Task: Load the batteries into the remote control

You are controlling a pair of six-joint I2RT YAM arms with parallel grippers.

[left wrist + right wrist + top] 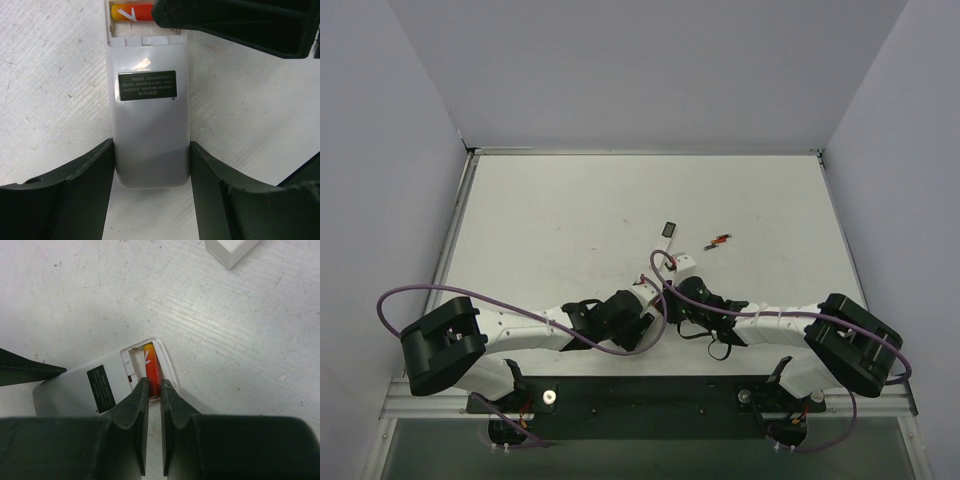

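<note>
I have the remote control [150,140] lying label-up on the table [225,340], its open battery bay at the end far from my left pincer [151,147]. That pincer straddles the remote's near end, grasping both long sides. My right pincer [154,385] is all but closed, its tips pinching the near end of a red-and-yellow battery [151,365]. That battery sits in the bay's outer slot, against the remote's end wall. Its long axis runs crosswise to the remote and straight away from the right pincer. The slot on the label side looks empty. A second battery [720,240] lies beyond the remote, nearer my right arm, I judge.
</note>
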